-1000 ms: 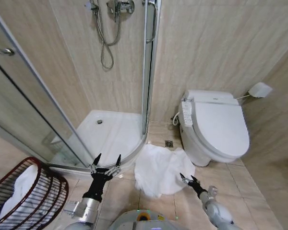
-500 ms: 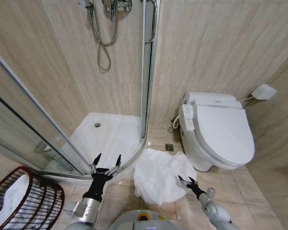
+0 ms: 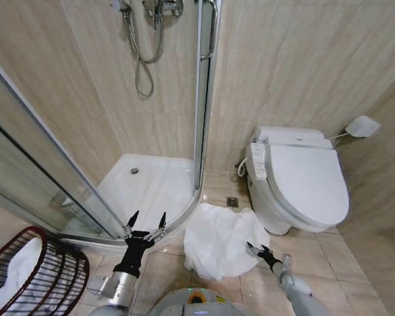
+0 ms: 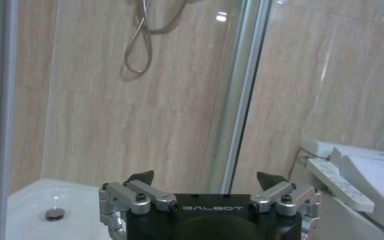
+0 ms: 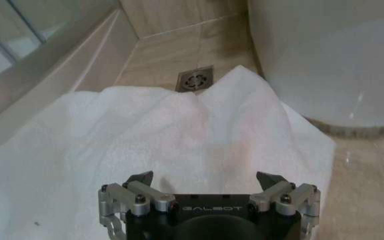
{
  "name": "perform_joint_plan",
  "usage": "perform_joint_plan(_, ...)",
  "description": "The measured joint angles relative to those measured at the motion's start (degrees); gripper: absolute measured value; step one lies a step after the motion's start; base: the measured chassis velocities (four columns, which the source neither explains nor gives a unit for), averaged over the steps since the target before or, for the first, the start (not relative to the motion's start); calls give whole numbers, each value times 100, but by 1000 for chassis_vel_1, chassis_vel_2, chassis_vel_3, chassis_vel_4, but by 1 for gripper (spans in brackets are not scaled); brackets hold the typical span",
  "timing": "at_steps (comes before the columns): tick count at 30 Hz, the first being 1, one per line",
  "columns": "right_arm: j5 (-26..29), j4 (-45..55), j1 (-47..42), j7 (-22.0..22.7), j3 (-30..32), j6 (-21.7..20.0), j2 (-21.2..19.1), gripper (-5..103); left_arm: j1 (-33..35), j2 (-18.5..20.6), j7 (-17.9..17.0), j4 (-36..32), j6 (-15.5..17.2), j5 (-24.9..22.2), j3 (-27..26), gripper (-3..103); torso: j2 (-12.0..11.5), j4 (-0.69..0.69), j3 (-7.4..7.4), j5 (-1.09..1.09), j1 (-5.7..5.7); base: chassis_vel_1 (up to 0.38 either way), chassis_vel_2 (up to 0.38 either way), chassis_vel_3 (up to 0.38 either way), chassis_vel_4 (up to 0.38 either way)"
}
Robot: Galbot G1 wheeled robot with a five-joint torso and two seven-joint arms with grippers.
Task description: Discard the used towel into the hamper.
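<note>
The right pincer, marked "GALBOT", hangs spread wide and empty just above the crumpled white towel; the left pincer hovers equally agape, holding nothing.

Towels: 2. 1 white towel crumpled on the floor; 1 white towel in hamper.
Hampers: 1, dark reddish-brown hamper.
Toilets: 1 toilet, lid closed.
Floor drains: 1 floor drain.
Shower trays: 1 shower tray, with 1 tray drain.
Shower hoses: 1 shower hose.
Tools: 2. Left tool, fingers spread; right tool, fingers spread.
</note>
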Motion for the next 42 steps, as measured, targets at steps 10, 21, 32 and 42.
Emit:
perform_joint_plan(10, -398, -459, 377, -165, -257, 432, 124, 100, 0, 0, 0, 0, 0, 0, 0, 100, 0, -2, 0, 2, 0, 0, 0, 0, 0)
perform_joint_plan(21, -799, -1175, 807, -603, -431, 601, 430, 100, 0, 0, 0, 0, 0, 0, 0, 100, 0, -1, 0, 1, 0, 0, 0, 0, 0)
perform_joint_plan(32, -1298, -1914, 1140, -526, -349, 790, 648, 103, 0, 0, 0, -1, 0, 0, 0, 100, 0, -2, 0, 1, 0, 0, 0, 0, 0)
perform_joint_plan(42, -1532, -2171, 1229, -430, -211, 1078, 667, 77, 0, 0, 0, 0, 0, 0, 0, 100, 0, -2, 0, 2, 0, 0, 0, 0, 0)
